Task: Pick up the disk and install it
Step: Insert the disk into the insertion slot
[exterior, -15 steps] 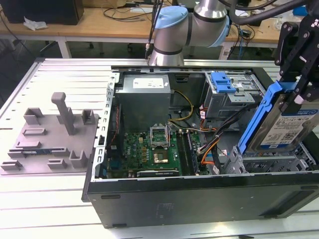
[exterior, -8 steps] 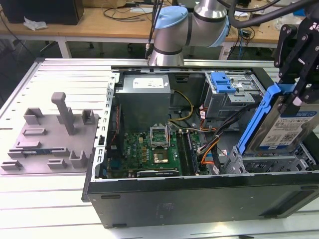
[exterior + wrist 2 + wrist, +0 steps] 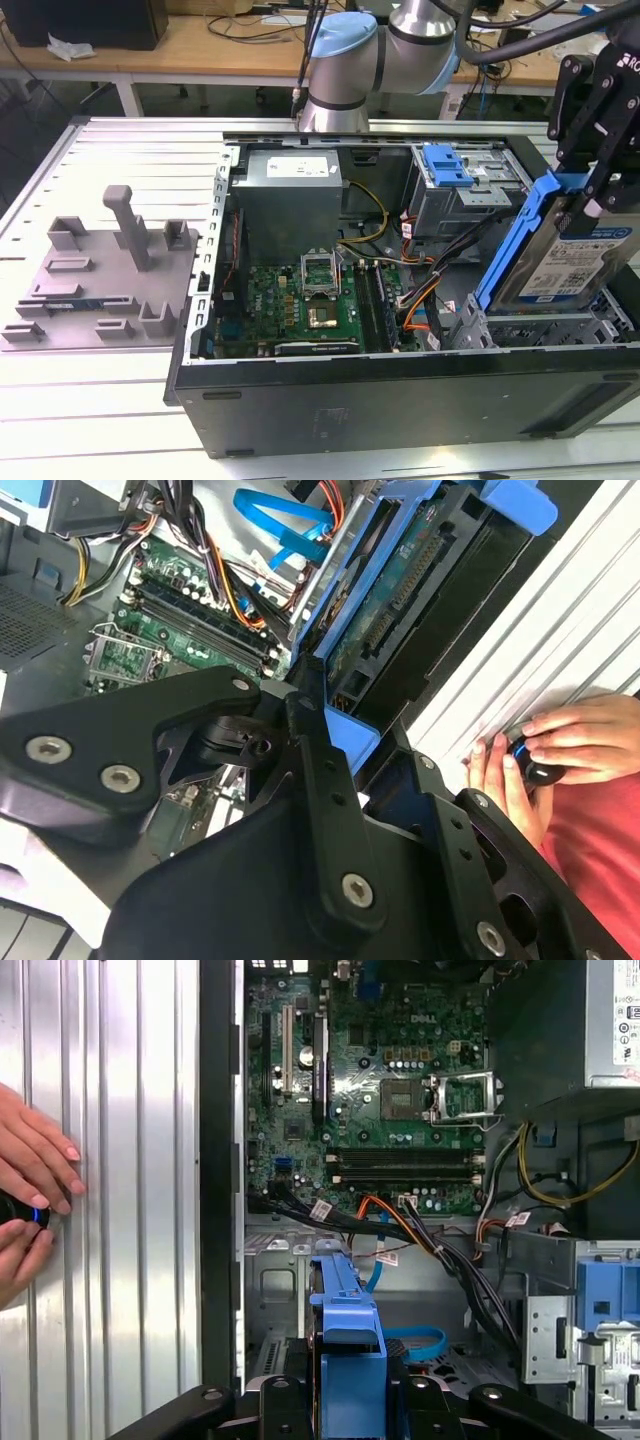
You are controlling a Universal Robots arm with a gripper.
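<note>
The disk (image 3: 578,262) is a silver drive with a white-and-blue label in a bright blue carrier frame (image 3: 520,235). It hangs steeply tilted over the drive bay (image 3: 540,325) at the exterior view's right end of the open computer case (image 3: 400,395). My black gripper (image 3: 588,200) is shut on its upper end. In the second wrist view my gripper (image 3: 335,730) clamps the blue frame, and the disk's (image 3: 400,590) circuit-board side shows. In the first wrist view the frame (image 3: 350,1330) runs out from my gripper (image 3: 350,1400). Whether the disk's lower end touches the bay is hidden.
A grey plastic stand (image 3: 100,270) with upright posts sits at the exterior view's left. Inside the case are the motherboard (image 3: 305,300), power supply (image 3: 290,190), loose cables (image 3: 420,290) and a grey cage with a blue latch (image 3: 447,165). A person's hands (image 3: 540,755) rest on the ribbed table.
</note>
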